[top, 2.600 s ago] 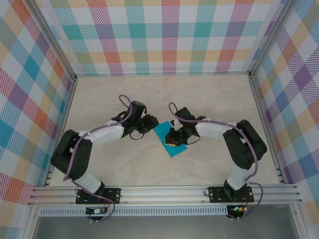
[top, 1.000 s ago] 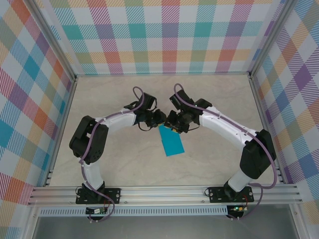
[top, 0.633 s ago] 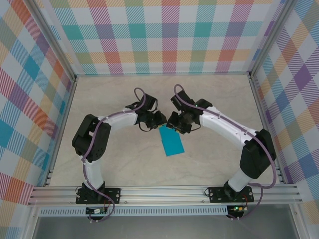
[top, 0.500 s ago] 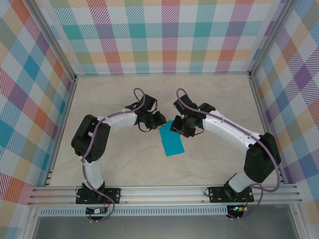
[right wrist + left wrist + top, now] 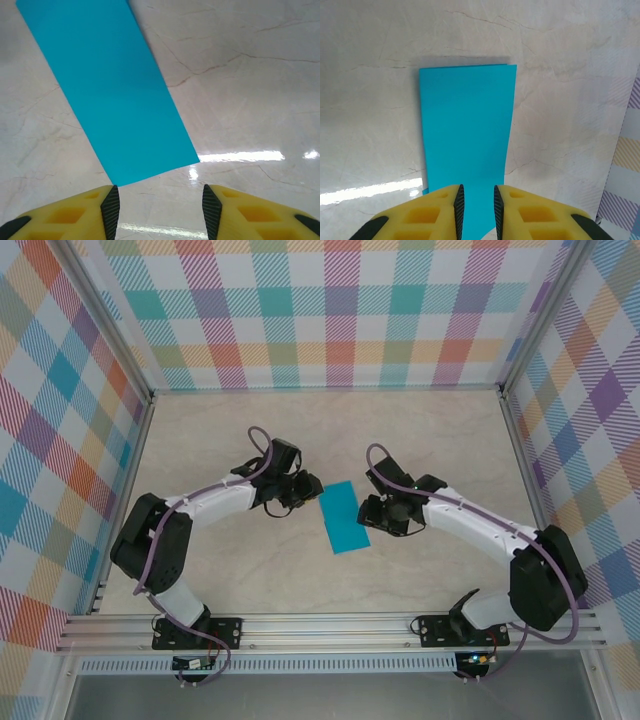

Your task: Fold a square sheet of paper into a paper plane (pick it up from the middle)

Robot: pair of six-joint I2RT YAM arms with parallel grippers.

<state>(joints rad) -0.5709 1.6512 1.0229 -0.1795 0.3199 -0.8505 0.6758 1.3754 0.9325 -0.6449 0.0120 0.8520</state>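
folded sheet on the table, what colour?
The sheet of paper is plain teal-blue, no pattern. It shows best in the left wrist view.

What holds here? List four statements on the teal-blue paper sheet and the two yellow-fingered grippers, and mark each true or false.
1. The thin teal-blue paper sheet is a long rectangle lying flat on the beige marble-look table. True.
2. The paper is already a pointed dart. False: all its corners are square and it has no point.
3. The right gripper stands wide open and holds nothing. True.
4. The left gripper holds the paper up in the air. False: the paper lies flat, and the jaws stand slightly apart over one end.
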